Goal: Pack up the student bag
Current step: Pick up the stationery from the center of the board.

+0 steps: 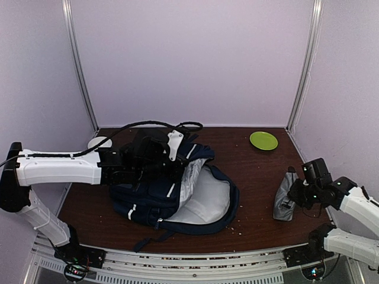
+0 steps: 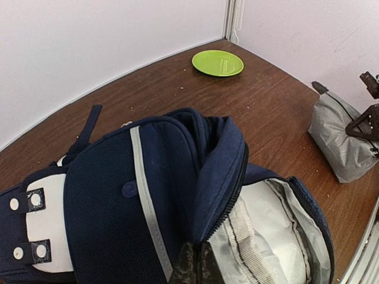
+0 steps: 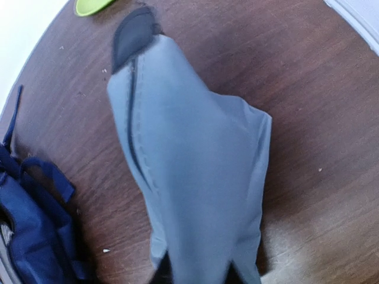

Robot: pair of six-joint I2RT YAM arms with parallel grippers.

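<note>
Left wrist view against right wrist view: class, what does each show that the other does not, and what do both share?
Only the left wrist view: the student bag's open mouth with grey lining, its white buckled patch, and the left gripper pinching the zip edge. Only the right wrist view: the grey pouch's fabric narrowing between the right gripper's fingers. Both: bag, pouch, green plate, brown table.

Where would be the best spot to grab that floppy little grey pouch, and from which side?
Probably the end opposite its dark tab, approached from the robot's right. The grey pouch is soft and narrows to a ridge along the zip, so the fabric should bunch easily when pinched. The right fingers pinch it there now, and that side faces away from the student bag.
</note>
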